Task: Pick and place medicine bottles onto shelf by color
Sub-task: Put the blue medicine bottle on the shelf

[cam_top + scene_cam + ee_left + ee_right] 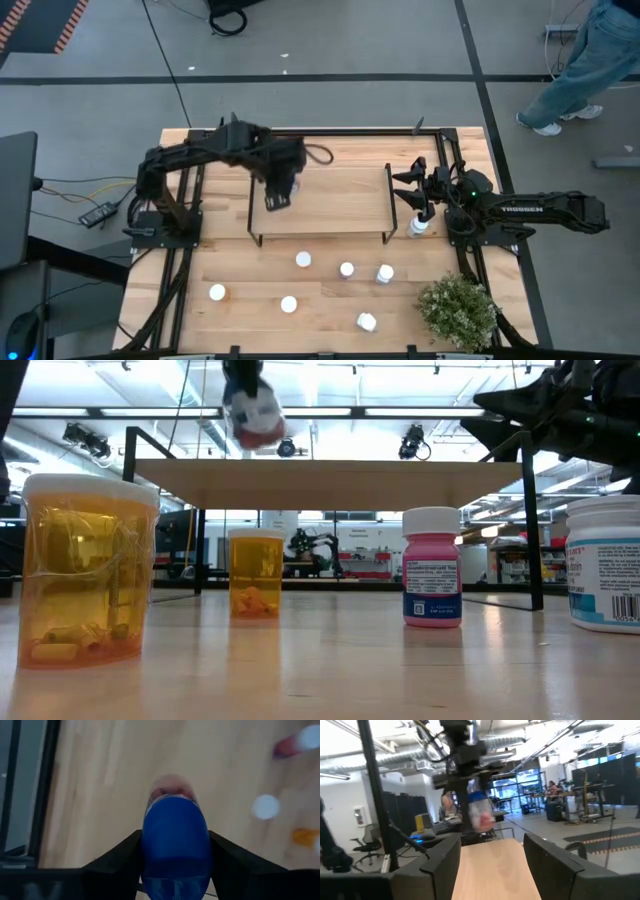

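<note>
High view, shelf: the shelf stood on the wooden surface, between the two arms.
High view, left gripper: the left gripper hung over the shelf's left part, fingers clamped on a blue-capped bottle.
High view, right gripper: the right gripper sat just off the shelf's right end, above a white-capped bottle; six more white caps lay scattered in front of the shelf, near a green plant.
Low view: the held bottle hung above the shelf board; two orange bottles, a pink one and a wide white one stood in front.
Left wrist: fingers pressed both sides of the blue cap.
Right wrist: fingers stood apart, nothing between them.
</note>
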Action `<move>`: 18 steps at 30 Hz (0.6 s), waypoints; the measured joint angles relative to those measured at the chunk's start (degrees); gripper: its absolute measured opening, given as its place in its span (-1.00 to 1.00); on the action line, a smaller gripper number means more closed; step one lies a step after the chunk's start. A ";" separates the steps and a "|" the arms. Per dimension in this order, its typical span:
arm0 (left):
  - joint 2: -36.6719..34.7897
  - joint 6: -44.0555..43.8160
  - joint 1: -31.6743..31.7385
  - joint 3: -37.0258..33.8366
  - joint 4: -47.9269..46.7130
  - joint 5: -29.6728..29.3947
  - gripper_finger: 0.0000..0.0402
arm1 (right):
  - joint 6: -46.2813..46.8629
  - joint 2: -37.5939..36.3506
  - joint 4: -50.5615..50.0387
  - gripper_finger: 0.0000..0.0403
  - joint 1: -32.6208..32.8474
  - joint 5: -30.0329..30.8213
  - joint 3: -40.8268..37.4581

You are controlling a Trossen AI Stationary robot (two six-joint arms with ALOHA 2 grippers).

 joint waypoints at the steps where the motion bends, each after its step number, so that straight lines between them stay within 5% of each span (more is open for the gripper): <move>1: -0.06 1.45 1.31 -0.31 -0.06 0.75 -0.05 | 0.43 -0.01 -0.12 0.12 0.00 -0.23 0.00; 7: 1.34 9.74 7.67 -1.22 0.02 2.43 0.11 | 0.93 0.00 -3.03 0.12 0.00 -0.44 0.00; 18: 6.43 22.87 10.03 -1.15 0.02 2.11 0.01 | 1.89 -0.01 -3.92 0.12 0.00 -0.44 0.00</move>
